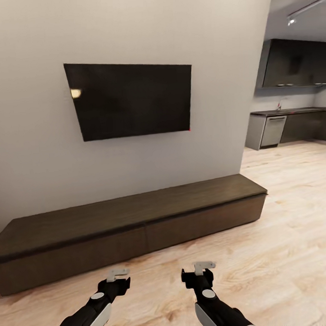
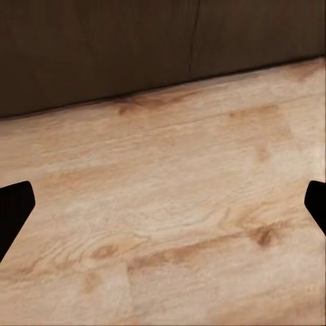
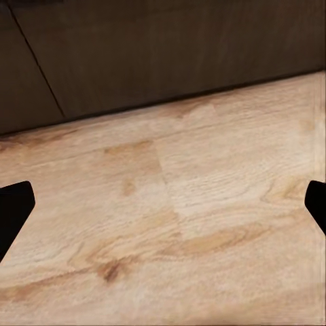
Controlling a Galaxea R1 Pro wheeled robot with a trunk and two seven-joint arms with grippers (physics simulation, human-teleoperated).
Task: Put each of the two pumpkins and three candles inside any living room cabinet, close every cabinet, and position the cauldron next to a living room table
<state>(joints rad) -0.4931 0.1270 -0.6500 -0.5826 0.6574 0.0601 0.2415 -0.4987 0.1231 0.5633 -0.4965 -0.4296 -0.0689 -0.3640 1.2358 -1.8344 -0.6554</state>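
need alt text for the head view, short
A long, low dark brown cabinet with closed drawer fronts runs along a grey wall under a wall-mounted black TV. The left gripper and right gripper, both empty, hang over the light wood floor in front of it. A dark kitchen shows at the right.

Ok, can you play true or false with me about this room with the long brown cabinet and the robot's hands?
1. The cabinet has a drawer pulled out. False: all its fronts sit flush, closed.
2. A dark screen hangs on the wall above the cabinet. True.
3. The left gripper holds a pumpkin. False: it is open and empty.
4. The right gripper is open over the wooden floor. True.
5. The cabinet top is bare. True.
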